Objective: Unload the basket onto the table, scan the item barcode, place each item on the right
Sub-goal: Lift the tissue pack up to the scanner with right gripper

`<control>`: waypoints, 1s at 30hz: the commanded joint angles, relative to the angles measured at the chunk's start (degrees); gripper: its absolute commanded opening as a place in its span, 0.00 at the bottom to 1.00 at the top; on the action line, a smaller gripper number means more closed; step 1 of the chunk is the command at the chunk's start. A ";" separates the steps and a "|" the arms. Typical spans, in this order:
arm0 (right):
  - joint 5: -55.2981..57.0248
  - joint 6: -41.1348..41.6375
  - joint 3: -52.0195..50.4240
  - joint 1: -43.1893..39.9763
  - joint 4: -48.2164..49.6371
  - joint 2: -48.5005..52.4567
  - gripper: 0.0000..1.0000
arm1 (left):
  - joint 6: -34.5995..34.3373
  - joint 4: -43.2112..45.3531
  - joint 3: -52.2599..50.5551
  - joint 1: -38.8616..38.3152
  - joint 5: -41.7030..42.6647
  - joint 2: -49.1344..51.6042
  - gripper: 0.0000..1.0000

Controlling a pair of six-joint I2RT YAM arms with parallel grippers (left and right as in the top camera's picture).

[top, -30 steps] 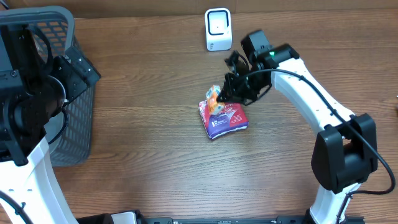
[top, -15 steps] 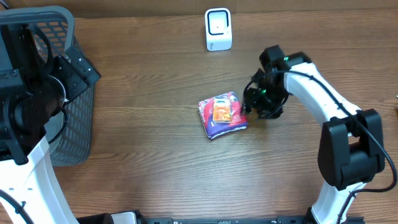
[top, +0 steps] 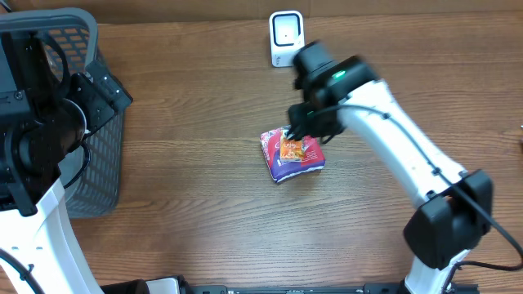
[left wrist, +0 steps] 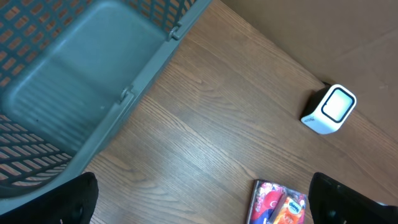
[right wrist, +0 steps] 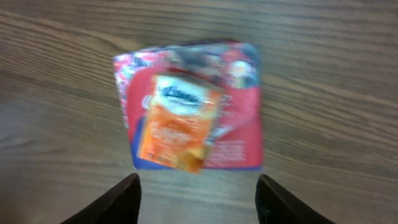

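Flat packet [top: 294, 160] — red and purple, with a small orange pack [top: 292, 149] on top — lies on the table [top: 196, 212] near its middle, below the scanner [top: 287, 38]. The right gripper [right wrist: 198, 202] hangs over it, fingers apart, nothing between them. The left gripper [left wrist: 205, 208] is spread wide beside the basket [left wrist: 149, 62], well apart from the packet.

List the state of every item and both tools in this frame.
red packet, flat on the table
orange packet, lying on top of the red packet, not held
scanner, upright on the table
basket, upright, visible part of its inside empty
left tool, open, holding nothing
right tool, open above the packets, holding nothing
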 commanded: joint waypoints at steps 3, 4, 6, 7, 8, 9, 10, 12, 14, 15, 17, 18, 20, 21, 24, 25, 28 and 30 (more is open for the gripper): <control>24.52 13.11 -3.10 10.05 2.08 5.29 0.59 | 0.92 0.07 0.44 0.28 0.11 0.20 1.00; 28.48 14.49 -3.67 11.39 2.08 6.32 0.59 | 0.92 0.07 0.44 0.28 0.11 0.20 1.00; 32.57 15.67 -4.13 13.40 2.16 8.35 0.59 | 0.92 0.07 0.44 0.28 0.11 0.20 1.00; 33.35 15.87 -4.17 14.14 2.29 9.22 0.59 | 0.92 0.07 0.44 0.28 0.11 0.20 1.00; 34.29 15.80 -4.24 15.32 2.56 10.67 0.59 | 0.92 0.07 0.44 0.28 0.11 0.20 1.00; 35.01 15.80 -4.24 15.98 2.73 11.41 0.59 | 0.92 0.07 0.44 0.28 0.11 0.20 1.00; 35.87 15.80 -4.24 16.48 2.95 12.07 0.59 | 0.92 0.07 0.44 0.28 0.11 0.20 1.00; 36.98 15.80 -4.24 17.03 3.15 12.85 0.59 | 0.92 0.07 0.44 0.28 0.11 0.20 1.00; 37.03 15.80 -4.24 17.07 3.39 13.00 0.59 | 0.92 0.07 0.44 0.28 0.11 0.20 1.00; 37.05 15.80 -4.24 17.07 3.41 13.00 0.59 | 0.92 0.07 0.44 0.28 0.11 0.20 1.00; 37.68 15.80 -4.22 17.07 3.37 13.00 0.57 | 0.92 0.07 0.44 0.28 0.11 0.20 1.00; 37.68 15.80 -4.22 17.05 3.34 13.00 0.52 | 0.92 0.07 0.44 0.28 0.11 0.20 1.00; 37.68 15.78 -4.22 17.07 3.32 13.00 0.42 | 0.92 0.07 0.44 0.28 0.11 0.20 1.00; 37.75 15.80 -4.20 17.05 3.17 12.98 0.38 | 0.92 0.07 0.44 0.28 0.11 0.20 1.00; 38.51 15.80 -4.11 17.05 2.49 12.98 0.31 | 0.92 0.07 0.44 0.28 0.11 0.20 1.00; 38.58 15.80 -4.11 17.07 2.29 12.98 0.30 | 0.92 0.07 0.44 0.28 0.11 0.20 1.00; 38.56 15.80 -4.11 17.05 2.08 12.98 0.22 | 0.92 0.07 0.44 0.28 0.11 0.20 1.00; 38.51 15.80 -4.11 17.05 2.05 12.98 0.13 | 0.92 0.07 0.44 0.28 0.11 0.20 1.00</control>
